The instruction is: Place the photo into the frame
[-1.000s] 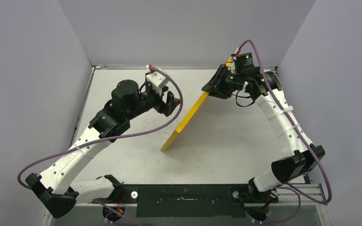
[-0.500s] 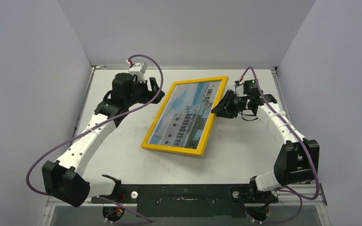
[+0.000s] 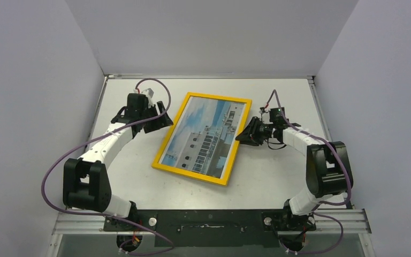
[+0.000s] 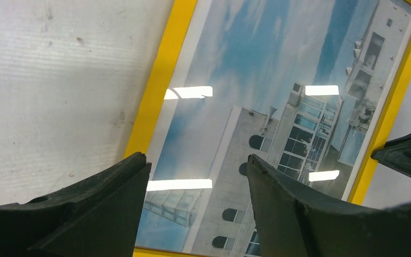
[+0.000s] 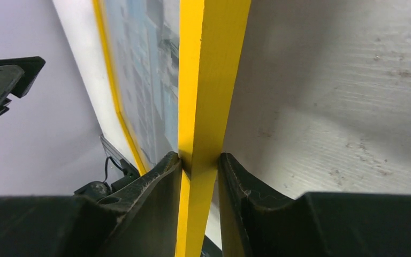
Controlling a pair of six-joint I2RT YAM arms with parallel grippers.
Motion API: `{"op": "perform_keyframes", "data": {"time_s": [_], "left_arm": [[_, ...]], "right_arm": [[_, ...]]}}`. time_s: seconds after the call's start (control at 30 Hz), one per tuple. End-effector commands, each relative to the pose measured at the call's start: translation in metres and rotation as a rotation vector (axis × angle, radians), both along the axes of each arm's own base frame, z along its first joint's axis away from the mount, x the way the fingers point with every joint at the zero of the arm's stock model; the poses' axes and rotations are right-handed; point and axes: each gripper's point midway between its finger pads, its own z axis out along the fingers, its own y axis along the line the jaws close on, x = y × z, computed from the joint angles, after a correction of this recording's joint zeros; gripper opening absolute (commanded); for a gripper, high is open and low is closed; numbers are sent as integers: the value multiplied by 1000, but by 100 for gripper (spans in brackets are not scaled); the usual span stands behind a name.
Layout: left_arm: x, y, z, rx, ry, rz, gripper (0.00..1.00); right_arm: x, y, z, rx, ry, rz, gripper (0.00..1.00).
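The frame, with its yellow border, lies face up and nearly flat in the middle of the table. The photo of a white building against blue sky sits inside it. My right gripper is shut on the frame's right edge; in the right wrist view its fingers pinch the yellow border from both sides. My left gripper is open at the frame's upper left. In the left wrist view it hovers over the photo and the yellow border, holding nothing.
Grey walls close the white table on the left, back and right. A black mounting rail with the arm bases runs along the near edge. Purple cables loop beside both arms.
A second ago the frame stood on edge in my right gripper. It has tipped down to lie face up. Both arms came down low, and the left gripper drew back to the left.
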Motion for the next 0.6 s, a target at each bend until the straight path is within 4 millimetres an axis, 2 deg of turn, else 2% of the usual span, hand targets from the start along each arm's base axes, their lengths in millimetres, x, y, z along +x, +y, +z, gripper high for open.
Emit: {"op": "perform_keyframes", "data": {"time_s": [0.0, 0.13, 0.27, 0.37, 0.47, 0.57], "left_arm": [[-6, 11, -14, -32, 82, 73, 65], [-15, 26, -28, 12, 151, 145, 65], [-30, 38, -38, 51, 217, 190, 65], [-41, 43, -42, 69, 254, 204, 65], [-52, 47, -43, 86, 285, 216, 65], [-65, 49, -46, 98, 334, 218, 65]], "right_arm": [[18, 3, 0, 3, -131, 27, 0], [13, -2, -21, -41, -78, 18, 1], [7, -11, -40, -99, -19, 0, 14], [2, -19, -52, -157, 21, -15, 21], [1, -27, -60, -206, 70, -34, 18], [5, -30, -61, -225, 96, -58, 21]]}}
